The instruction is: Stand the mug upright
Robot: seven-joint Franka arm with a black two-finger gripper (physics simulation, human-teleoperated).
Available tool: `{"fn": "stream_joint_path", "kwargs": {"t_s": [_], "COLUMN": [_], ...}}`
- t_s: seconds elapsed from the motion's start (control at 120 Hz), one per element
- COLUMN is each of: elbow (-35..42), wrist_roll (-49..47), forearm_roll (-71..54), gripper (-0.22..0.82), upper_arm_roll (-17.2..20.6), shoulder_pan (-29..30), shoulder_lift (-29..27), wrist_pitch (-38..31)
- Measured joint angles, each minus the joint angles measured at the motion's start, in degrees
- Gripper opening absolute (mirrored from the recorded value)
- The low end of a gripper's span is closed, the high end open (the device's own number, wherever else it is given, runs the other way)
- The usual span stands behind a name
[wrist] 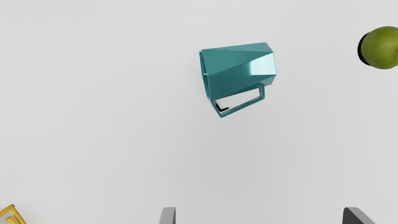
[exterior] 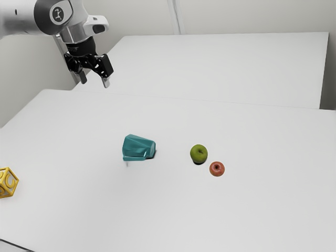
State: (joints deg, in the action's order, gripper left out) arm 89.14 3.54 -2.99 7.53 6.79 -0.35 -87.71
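Teal mug (wrist: pixel 239 68) lying on its side on the bench (exterior: pixel 168 220), its mouth (wrist: pixel 204 73) facing the exterior view's left and its base turned toward the green apple (exterior: pixel 199 153). One long flank bears the weight; the handle (wrist: pixel 244 106) juts out sideways and probably checks any roll, which would explain why so faceted a body rests steadily. The end effector (exterior: pixel 94 82) is raised above the bench, its two fingers wide apart with nothing between them. Such height and spread suit an approach: they leave room to turn the hand and choose a grip. The task appears to be at its outset, the mug being neither held nor upright. A grip across the body near the mouth, clear of the handle, seems the next requirement, followed by a lift and a quarter turn to bring the base downward. Smooth, slanting faces may let the mug slip or twist if pinched unevenly, and the handle may catch a descending finger. The red fruit (exterior: pixel 217 168), beyond the apple, and the yellow block (exterior: pixel 7 182), well apart, seem unlikely to hinder the turn.
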Motion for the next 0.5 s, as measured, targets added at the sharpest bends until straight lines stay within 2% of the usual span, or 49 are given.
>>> {"fn": "stream_joint_path", "kwargs": {"t_s": [0.167, 0.5], "elbow": [-0.3, -3.8], "wrist_roll": [0.0, 0.5], "forearm_roll": [0.0, 0.7], "gripper": [0.58, 0.58], "upper_arm_roll": [0.0, -0.7], "shoulder_pan": [0.0, 1.4], "shoulder_lift": [0.3, 5.7], "wrist_pitch": [0.0, 0.0]}}
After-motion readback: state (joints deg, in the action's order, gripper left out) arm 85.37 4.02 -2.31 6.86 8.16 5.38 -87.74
